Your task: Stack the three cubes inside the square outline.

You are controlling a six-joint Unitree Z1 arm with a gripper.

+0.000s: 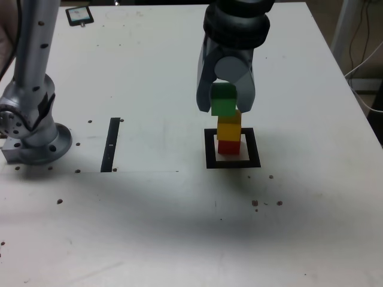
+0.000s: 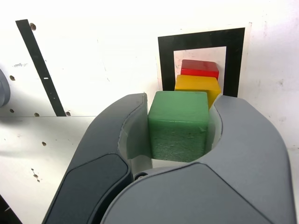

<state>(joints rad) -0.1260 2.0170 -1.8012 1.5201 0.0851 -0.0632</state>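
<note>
Green cube (image 2: 178, 126), gripped between the curved fingers of the hand (image 1: 225, 98), above the partial stack. The yellow cube (image 1: 229, 128) sits on the red cube (image 1: 229, 147), which stands within the square outline (image 1: 254, 147). Whether the green cube touches the yellow one cannot be told from either view.

Handling (judged): each cube is probably light, stiff and hard to damage, so a modest squeeze should suffice. The smooth faces may slip a little if pinched off-centre. Two opposite side faces offer the best hold, as with the green cube here, leaving the underside free to meet the yellow top. The main risk would be nudging the column while setting down or parting the fingers.

Materials and shapes: the cubes are solid-coloured, with flat faces and slightly softened edges; the green one shows faint scuffing on a side face in the wrist view. The hand's shells are smooth and grey, with paler concave inner surfaces. The outline is a flat black frame with a white centre, lying on the white table (image 1: 149, 233), whose surface is marked by scattered dark spots.
</note>
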